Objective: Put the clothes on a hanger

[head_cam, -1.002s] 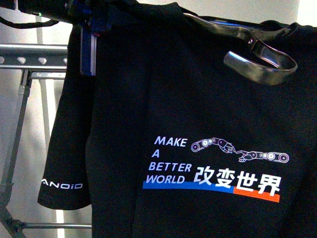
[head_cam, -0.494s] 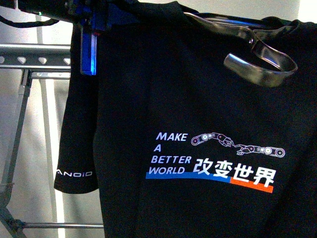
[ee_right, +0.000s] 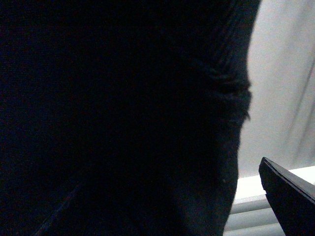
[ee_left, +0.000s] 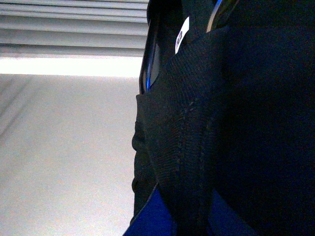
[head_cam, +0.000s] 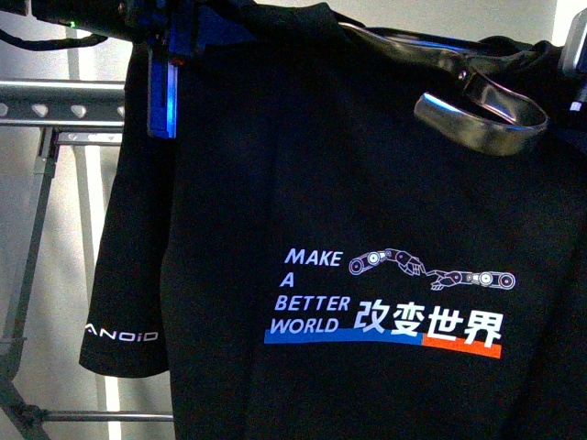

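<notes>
You've got the clothes (head_cam: 367, 211) up in the air, filling the front view. The collar is at the top, the body drops straight down and the white slogan (head_cam: 385, 302) faces the camera, so its long axis is vertical and its shoulder line runs level. Your left gripper (head_cam: 165, 101) is clamped on the shoulder seam above the lettered sleeve (head_cam: 124, 302). The left wrist view shows ribbed black cloth (ee_left: 197, 137) bunched right between the fingers (ee_left: 152, 59).

The right gripper (head_cam: 576, 50) barely peeks in at the far shoulder. Its wrist view is mostly black cloth with one dark finger (ee_right: 290, 201) standing clear of it, so I can't tell whether it is pinching or not.

Now the key relation — the hanger (head_cam: 55, 96) sits beyond the shirt, further from you. Its pierced bar runs level from side to side, roughly parallel to the shoulder line, with a slanted leg (head_cam: 26, 247) dropping below. Only the bar's left end shows (the shirt hides the rest), and your left arm is the nearer one to it. A shiny curved band (head_cam: 481, 115) rides by the collar; what it is I can't make out.

My read: the shirt needs to go forward and over that bar, with the shoulders kept level — watch the free sleeve near the leg.
</notes>
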Controlling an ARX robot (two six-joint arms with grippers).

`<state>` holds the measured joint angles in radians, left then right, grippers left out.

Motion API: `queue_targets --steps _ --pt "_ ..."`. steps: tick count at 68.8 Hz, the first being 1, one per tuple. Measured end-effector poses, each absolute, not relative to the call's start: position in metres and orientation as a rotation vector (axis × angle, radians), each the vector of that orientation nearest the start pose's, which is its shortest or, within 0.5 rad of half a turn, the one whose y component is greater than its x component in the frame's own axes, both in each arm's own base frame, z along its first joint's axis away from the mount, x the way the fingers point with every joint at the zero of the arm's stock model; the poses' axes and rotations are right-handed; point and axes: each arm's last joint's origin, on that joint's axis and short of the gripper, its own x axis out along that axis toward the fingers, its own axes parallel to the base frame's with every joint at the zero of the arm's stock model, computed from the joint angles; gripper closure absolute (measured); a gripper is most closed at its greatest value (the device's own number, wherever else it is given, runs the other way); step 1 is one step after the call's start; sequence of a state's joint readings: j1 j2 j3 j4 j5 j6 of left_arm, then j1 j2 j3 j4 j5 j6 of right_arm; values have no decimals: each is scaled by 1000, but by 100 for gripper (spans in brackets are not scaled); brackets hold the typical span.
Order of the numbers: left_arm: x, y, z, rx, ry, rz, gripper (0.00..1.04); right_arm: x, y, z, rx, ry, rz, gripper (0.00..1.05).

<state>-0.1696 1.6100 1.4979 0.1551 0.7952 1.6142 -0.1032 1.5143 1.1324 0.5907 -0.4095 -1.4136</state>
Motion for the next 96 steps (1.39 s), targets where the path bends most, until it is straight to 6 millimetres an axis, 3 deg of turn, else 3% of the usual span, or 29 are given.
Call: queue_targets --steps 16,41,47,56,77,84,96 --pt "360 -82 403 1493 -802 -700 101 364 -15 355 -1408 -395 98 7" --pt "360 -81 403 1496 -795 -694 101 373 -4 349 -1337 -383 132 9" --pt "360 -81 403 1497 -795 -693 101 373 -2 350 -1325 -392 134 18" --pt "360 -81 403 1497 -794 -692 101 372 0 350 -1302 -417 151 45" --pt "360 -81 403 1496 -798 -696 101 370 -6 352 -1257 -428 164 90" --pt "360 -81 403 1495 -800 -698 101 366 -9 354 -1260 -438 153 96" --pt "360 -83 404 1493 -810 -703 100 359 -18 358 -1227 -444 145 97"
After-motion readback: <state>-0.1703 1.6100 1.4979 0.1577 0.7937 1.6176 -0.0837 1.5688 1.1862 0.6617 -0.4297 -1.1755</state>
